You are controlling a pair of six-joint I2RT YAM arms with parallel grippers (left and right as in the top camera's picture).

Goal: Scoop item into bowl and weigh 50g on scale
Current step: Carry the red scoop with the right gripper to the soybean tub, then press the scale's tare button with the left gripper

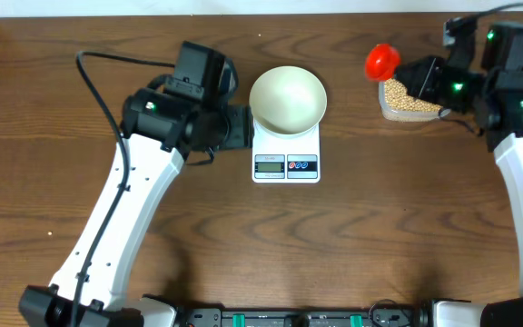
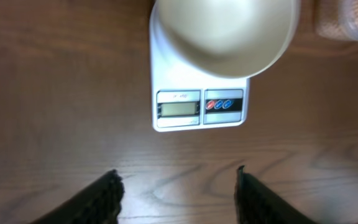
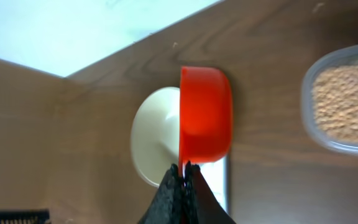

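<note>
The cream-white bowl [image 1: 287, 98] stands empty on the white scale [image 1: 286, 166] at the table's middle; both show in the left wrist view, bowl [image 2: 225, 34] and scale [image 2: 197, 111]. Tan beans [image 1: 409, 98] fill a clear tub [image 1: 389, 111] at the back right, also in the right wrist view [image 3: 347, 102]. My right gripper [image 3: 184, 167] is shut on the handle of a red scoop [image 1: 381, 61], held above the table just left of the tub. The scoop [image 3: 205, 115] is turned on its side. My left gripper [image 2: 178, 177] is open and empty, above the table left of the scale.
The table's far edge [image 3: 142, 37] runs behind the bowl. A black cable [image 1: 107, 82] loops over the left arm. Bare wood lies in front of the scale [image 1: 289, 245].
</note>
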